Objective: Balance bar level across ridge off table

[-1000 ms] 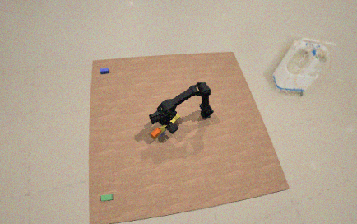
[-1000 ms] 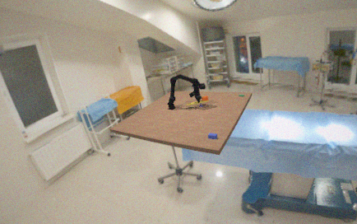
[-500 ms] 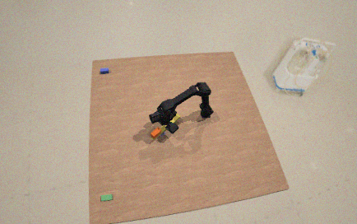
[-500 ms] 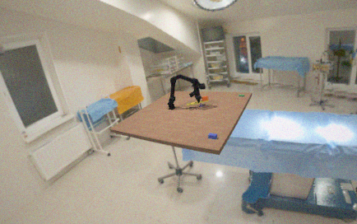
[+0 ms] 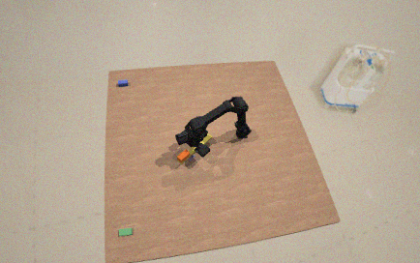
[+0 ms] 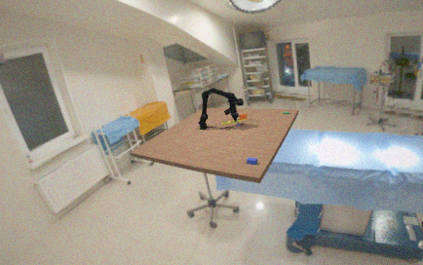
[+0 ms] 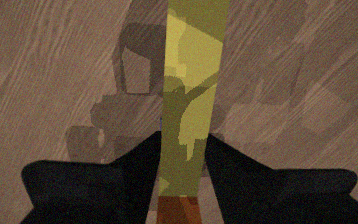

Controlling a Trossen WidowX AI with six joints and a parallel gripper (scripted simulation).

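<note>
One arm, black, jointed [image 5: 214,113] [image 6: 219,91], one parallel-jaw gripper [image 5: 195,150] [image 6: 236,120] [image 7: 182,137]. Gripper was clamped on the bar, one black finger per side. Wrist view had the fingers angling in to the bar's long sides, near its orange end.

One long, flat-faced yellow bar [image 5: 207,139] [image 6: 227,123] [image 7: 192,100], straight edges, patchy shadows across its top. One orange rectangular block [image 5: 183,155] [image 6: 242,116] [image 7: 179,210] sat at one end of it; the yellow part ran from there toward the arm's base side. Bar was over the middle area of the table, in the grip. Couldn't tell if it was level or clear of the surface.

One small dark-blue piece [image 5: 192,158] [image 6: 238,125] showed beside/below the bar, mostly hidden. Couldn't confirm its shape or any contact with the bar.

Two loose rectangular blocks, well apart, each near a table corner: one blue [image 5: 123,83] [image 6: 251,161], one green [image 5: 125,232] [image 6: 286,113].

One brown wood-grain table [image 5: 267,193] [image 6: 186,146] [image 7: 30,100], thin flat top. Under it, one metal base with five casters [image 6: 212,204]. Blue cloth [image 6: 357,170] was draped over a bed alongside.
</note>
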